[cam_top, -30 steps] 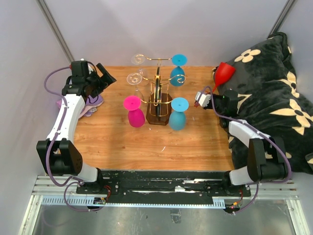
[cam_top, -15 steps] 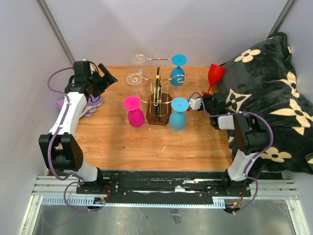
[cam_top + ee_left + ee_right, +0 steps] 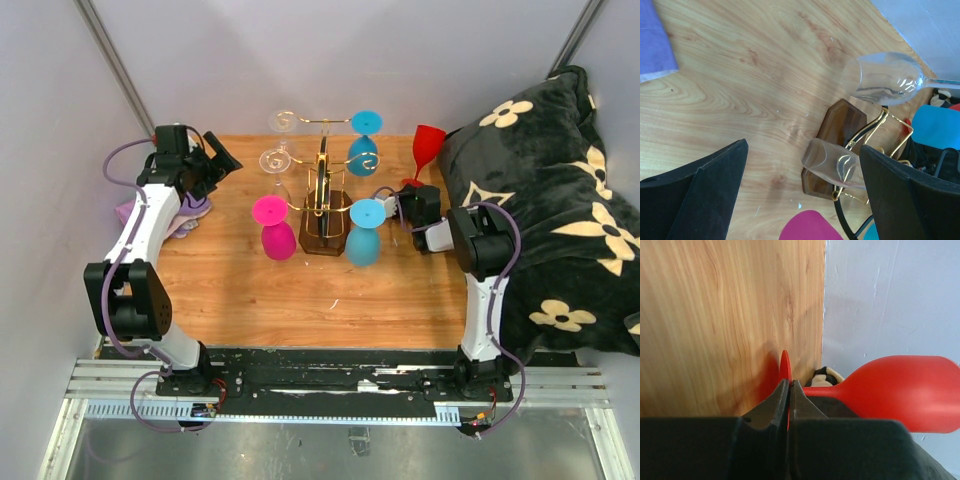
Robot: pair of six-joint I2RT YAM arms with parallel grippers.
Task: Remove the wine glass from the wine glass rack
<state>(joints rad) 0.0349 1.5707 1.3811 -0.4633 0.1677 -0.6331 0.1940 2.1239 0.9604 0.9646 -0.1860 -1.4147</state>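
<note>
The wine glass rack, gold wire on a dark wooden base, stands mid-table. Clear glasses, blue glasses and a pink glass hang on it. My right gripper is shut on the foot of a red wine glass, which stands upright right of the rack at the blanket's edge; its bowl shows in the right wrist view, fingers pinched. My left gripper is open and empty, left of the rack; its wrist view shows a clear glass and the rack base between its fingers.
A black blanket with cream flowers covers the table's right side. A purple cloth lies at the left edge, also seen in the left wrist view. Grey walls close in the back and sides.
My right gripper has swung left from over the blanket to the table with the red glass, turning it upright. The left arm has barely moved.
</note>
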